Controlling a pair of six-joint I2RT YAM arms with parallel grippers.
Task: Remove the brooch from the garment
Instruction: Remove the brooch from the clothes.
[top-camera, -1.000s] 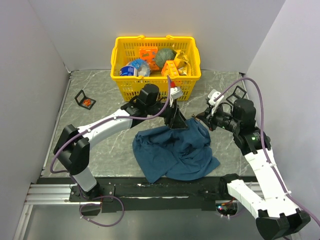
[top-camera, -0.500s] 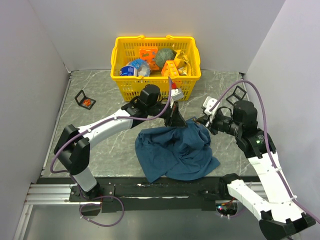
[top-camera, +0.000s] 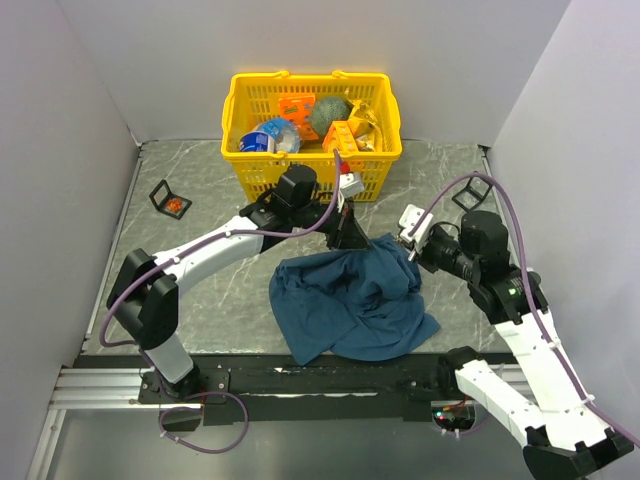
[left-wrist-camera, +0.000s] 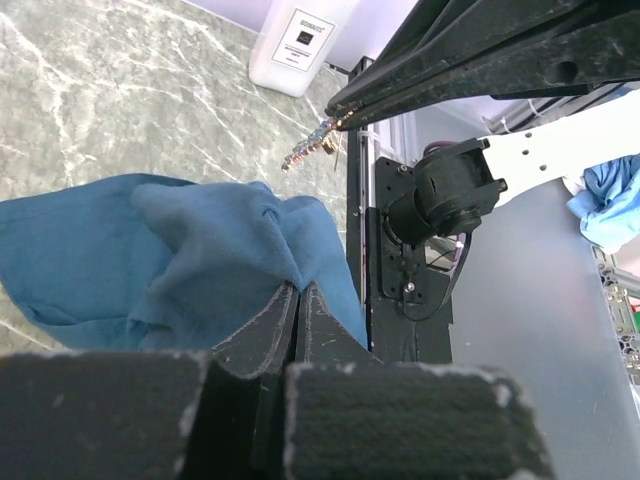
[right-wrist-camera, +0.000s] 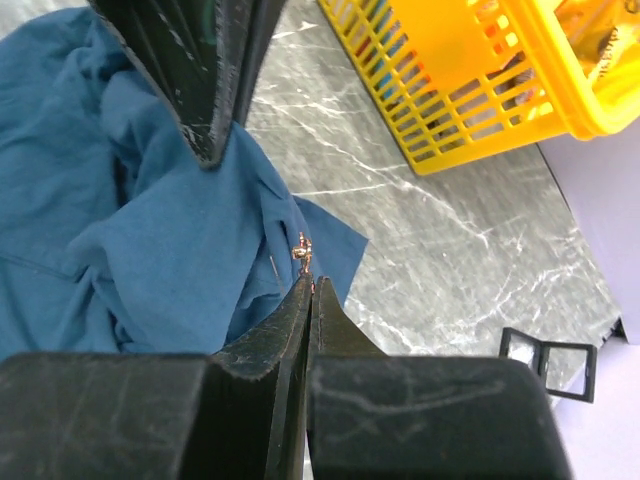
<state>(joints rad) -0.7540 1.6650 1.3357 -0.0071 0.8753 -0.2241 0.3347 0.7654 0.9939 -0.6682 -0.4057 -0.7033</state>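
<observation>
While I watched the feeds, my left gripper (left-wrist-camera: 300, 288) sat with its fingers pressed together on a raised fold of the crumpled dark blue cloth garment (top-camera: 350, 305) — the fabric peaked up into the tips like a little tent. Over on the other side, my right gripper (right-wrist-camera: 308, 283) was closed too, and right at its fingertips sat the tiny orange-gold brooch (right-wrist-camera: 301, 251), pinched by its lower end and sticking out past the tips.

From the left wrist camera, that brooch showed against the grey marbled tabletop (top-camera: 205, 295), just beside the garment's far edge and apart from it. From the right wrist camera, blue cloth lay behind it — I could not tell there whether it touched the fabric.

Both grippers worked the garment's far edge, near each other, left one toward the middle, right one at the right-hand corner. Beyond them stood the yellow plastic lattice basket (top-camera: 268, 176), filled with packets. A small black open box (top-camera: 160, 192) with an orange-red speck lay well off to the left.
</observation>
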